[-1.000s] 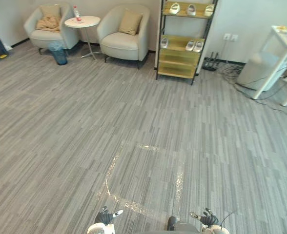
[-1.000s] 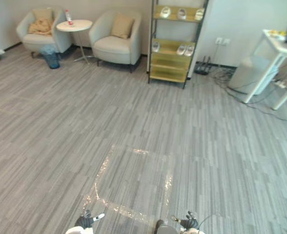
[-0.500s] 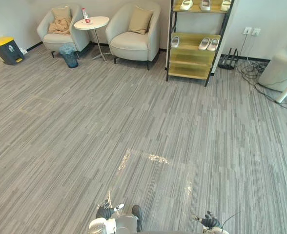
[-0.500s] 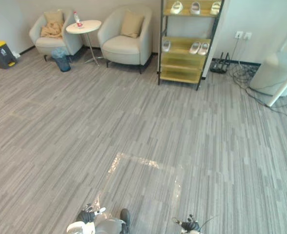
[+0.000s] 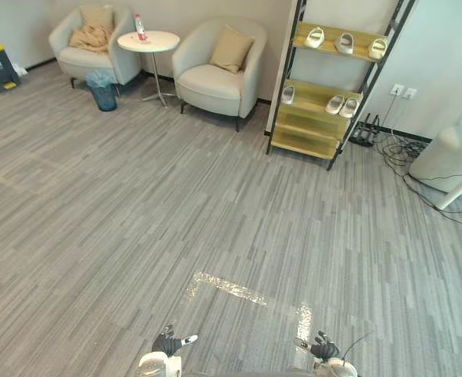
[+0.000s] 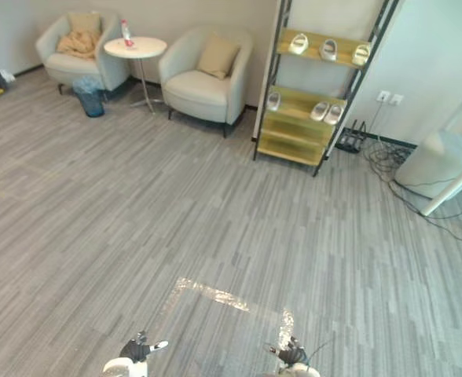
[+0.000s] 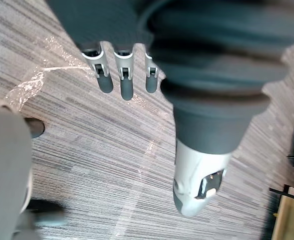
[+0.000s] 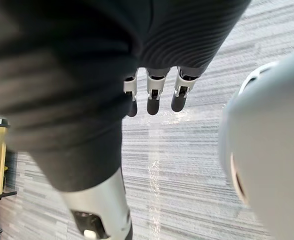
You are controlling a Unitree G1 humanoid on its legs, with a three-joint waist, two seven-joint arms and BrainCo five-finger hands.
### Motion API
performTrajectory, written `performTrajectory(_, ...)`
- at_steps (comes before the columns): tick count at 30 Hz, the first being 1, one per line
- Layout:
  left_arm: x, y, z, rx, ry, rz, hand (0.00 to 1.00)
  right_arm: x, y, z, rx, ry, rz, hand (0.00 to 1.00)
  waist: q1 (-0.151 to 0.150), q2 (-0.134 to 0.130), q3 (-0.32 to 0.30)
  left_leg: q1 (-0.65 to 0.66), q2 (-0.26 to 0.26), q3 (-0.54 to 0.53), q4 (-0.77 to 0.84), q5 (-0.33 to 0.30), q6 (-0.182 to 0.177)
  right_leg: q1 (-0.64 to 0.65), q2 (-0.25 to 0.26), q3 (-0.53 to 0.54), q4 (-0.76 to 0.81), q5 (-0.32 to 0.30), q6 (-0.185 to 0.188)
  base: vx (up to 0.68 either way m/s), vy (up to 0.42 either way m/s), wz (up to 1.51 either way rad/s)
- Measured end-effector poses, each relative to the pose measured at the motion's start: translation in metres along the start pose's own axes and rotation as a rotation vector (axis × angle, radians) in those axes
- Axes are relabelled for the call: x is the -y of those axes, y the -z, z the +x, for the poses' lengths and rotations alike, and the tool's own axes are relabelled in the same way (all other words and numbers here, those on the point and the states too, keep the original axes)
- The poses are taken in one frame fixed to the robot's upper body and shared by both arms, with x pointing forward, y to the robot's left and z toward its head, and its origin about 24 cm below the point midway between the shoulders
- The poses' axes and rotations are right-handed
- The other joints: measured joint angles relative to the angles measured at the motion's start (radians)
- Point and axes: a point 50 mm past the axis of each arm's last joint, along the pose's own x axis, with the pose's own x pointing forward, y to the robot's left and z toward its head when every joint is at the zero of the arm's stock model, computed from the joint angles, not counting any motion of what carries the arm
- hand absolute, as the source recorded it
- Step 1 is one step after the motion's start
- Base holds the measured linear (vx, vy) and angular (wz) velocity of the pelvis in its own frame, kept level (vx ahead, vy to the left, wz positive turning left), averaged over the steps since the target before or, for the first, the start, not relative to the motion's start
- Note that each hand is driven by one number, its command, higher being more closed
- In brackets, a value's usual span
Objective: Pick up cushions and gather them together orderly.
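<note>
Grey carpet (image 5: 137, 196), tan cushions (image 5: 231, 49) on far armchairs (image 5: 212, 81), left hand (image 5: 168, 343) and right hand (image 5: 323, 348) well away, straight-fingered, empty

The left hand (image 7: 124, 75) has silver fingers (image 7: 103, 70) with dark tips and a dark ribbed cover (image 7: 217, 60). The right hand (image 8: 154, 95) looks the same, with a silver thumb (image 8: 99, 200).

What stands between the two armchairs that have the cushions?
A small round table with a bottle on it, and a blue bin on the floor in front, nearer the left armchair. Both eye views show this.
</note>
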Motion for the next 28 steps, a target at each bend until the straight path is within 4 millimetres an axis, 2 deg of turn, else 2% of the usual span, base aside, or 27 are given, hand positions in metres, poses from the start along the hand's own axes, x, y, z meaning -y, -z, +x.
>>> performTrajectory(1, 0.003, 0.003, 0.000, -0.013, 0.002, -0.009, 0.00, 0.006, 0.000, 0.000, -0.002, 0.009, -0.008, 0.00, -0.005, 0.007, 0.010, 0.019, 0.002, -0.020, 0.012, -0.023, -0.013, 0.007, -0.001, 0.002, 0.033, -0.017, 0.002, 0.26, -0.183, 0.33)
performTrajectory(2, 0.005, 0.005, -0.001, -0.017, 0.007, -0.013, 0.00, 0.013, 0.003, -0.001, -0.016, 0.026, -0.012, 0.00, -0.007, 0.030, 0.006, 0.019, 0.021, -0.028, 0.035, -0.031, -0.025, 0.024, 0.012, -0.001, 0.032, -0.024, 0.000, 0.22, -0.168, 0.27)
performTrajectory(4, 0.011, 0.008, -0.002, -0.028, 0.016, -0.026, 0.00, 0.018, 0.003, -0.001, -0.015, 0.036, -0.013, 0.00, -0.012, 0.047, 0.004, -0.007, 0.055, -0.037, 0.119, -0.070, -0.044, 0.061, 0.036, -0.011, -0.022, -0.041, 0.000, 0.18, -0.132, 0.13)
performTrajectory(5, 0.013, 0.006, -0.001, -0.023, 0.018, -0.046, 0.00, 0.019, 0.003, -0.001, -0.014, 0.038, -0.012, 0.00, -0.011, 0.068, 0.001, -0.095, 0.097, -0.045, 0.323, -0.090, -0.054, 0.096, 0.063, -0.020, -0.073, -0.048, -0.008, 0.10, -0.125, 0.05)
performTrajectory(6, 0.013, 0.006, -0.001, -0.020, 0.017, -0.054, 0.00, 0.019, 0.003, -0.001, -0.014, 0.038, -0.012, 0.00, -0.012, 0.066, 0.003, -0.112, 0.102, -0.048, 0.358, -0.090, -0.053, 0.102, 0.066, -0.020, -0.078, -0.049, -0.008, 0.12, -0.155, 0.06)
performTrajectory(8, 0.016, -0.001, 0.000, 0.004, 0.020, -0.074, 0.00, 0.019, 0.002, -0.001, -0.010, 0.038, -0.008, 0.00, 0.001, 0.079, 0.015, -0.230, 0.158, -0.068, 0.641, -0.069, -0.035, 0.150, 0.103, -0.011, -0.101, -0.062, -0.031, 0.16, -0.101, -0.17)
performTrajectory(9, 0.016, -0.003, 0.001, 0.008, 0.020, -0.070, 0.00, 0.019, 0.003, -0.002, -0.013, 0.040, -0.004, 0.00, 0.005, 0.078, 0.015, -0.244, 0.163, -0.070, 0.661, -0.087, -0.020, 0.171, 0.106, 0.006, -0.103, -0.072, -0.035, 0.17, -0.029, -0.29)
performTrajectory(10, 0.015, -0.003, 0.001, 0.010, 0.020, -0.069, 0.00, 0.019, 0.003, -0.002, -0.014, 0.039, -0.003, 0.00, 0.005, 0.076, 0.016, -0.247, 0.160, -0.070, 0.654, -0.096, -0.019, 0.176, 0.106, 0.011, -0.105, -0.072, -0.037, 0.17, 0.000, -0.38)
performTrajectory(11, 0.015, -0.004, 0.001, 0.013, 0.019, -0.063, 0.00, 0.019, 0.004, -0.002, -0.016, 0.044, 0.013, 0.00, 0.006, 0.071, 0.017, -0.269, 0.135, -0.092, 0.563, -0.120, -0.028, 0.192, 0.099, 0.031, -0.118, -0.072, -0.037, 0.19, 0.061, -0.38)
performTrajectory(12, 0.014, -0.004, 0.001, 0.014, 0.018, -0.063, 0.00, 0.020, 0.005, -0.002, -0.018, 0.051, 0.029, 0.00, 0.007, 0.066, 0.021, -0.277, 0.101, -0.131, 0.438, -0.116, -0.031, 0.198, 0.085, 0.042, -0.119, -0.076, -0.029, 0.18, 0.095, -0.45)
performTrajectory(14, 0.015, -0.005, 0.001, 0.017, 0.019, -0.064, 0.00, 0.021, 0.006, -0.002, -0.023, 0.056, 0.033, 0.00, 0.007, 0.069, 0.019, -0.275, 0.067, -0.199, 0.277, -0.075, -0.047, 0.199, 0.075, 0.060, -0.115, -0.086, -0.011, 0.14, 0.142, -0.44)
performTrajectory(15, 0.015, -0.003, 0.001, 0.011, 0.019, -0.065, 0.00, 0.023, 0.009, -0.003, -0.030, 0.061, 0.034, 0.00, 0.019, 0.064, 0.008, -0.237, 0.033, -0.228, 0.198, 0.031, -0.062, 0.205, 0.066, 0.108, -0.116, -0.090, 0.025, 0.16, 0.152, -0.45)
performTrajectory(16, 0.015, -0.003, 0.001, 0.009, 0.019, -0.064, 0.00, 0.022, 0.009, -0.003, -0.029, 0.059, 0.035, 0.00, 0.018, 0.071, 0.001, -0.235, 0.026, -0.227, 0.190, 0.032, -0.061, 0.209, 0.062, 0.108, -0.117, -0.089, 0.026, 0.25, 0.157, -0.38)
performTrajectory(18, 0.012, -0.003, 0.001, 0.002, 0.012, -0.062, 0.00, 0.020, 0.014, -0.005, -0.043, 0.051, 0.031, 0.00, 0.016, 0.043, 0.004, -0.180, -0.001, -0.183, 0.163, 0.032, -0.045, 0.242, 0.025, 0.122, -0.117, -0.099, 0.045, 0.30, 0.156, -0.17)
performTrajectory(22, 0.012, -0.002, 0.001, 0.000, 0.013, -0.058, 0.00, 0.016, 0.017, -0.006, -0.046, 0.044, 0.037, 0.00, 0.015, 0.035, -0.001, -0.134, -0.038, -0.184, 0.126, 0.033, -0.043, 0.272, -0.011, 0.114, -0.119, -0.115, 0.066, 0.18, 0.102, 0.01)
performTrajectory(28, 0.014, -0.001, 0.001, -0.001, 0.017, -0.052, 0.00, 0.016, 0.021, -0.007, -0.054, 0.043, 0.036, 0.00, 0.017, 0.035, -0.005, -0.110, -0.038, -0.183, 0.119, 0.033, -0.043, 0.288, -0.012, 0.103, -0.123, -0.117, 0.070, 0.07, 0.007, -0.01)
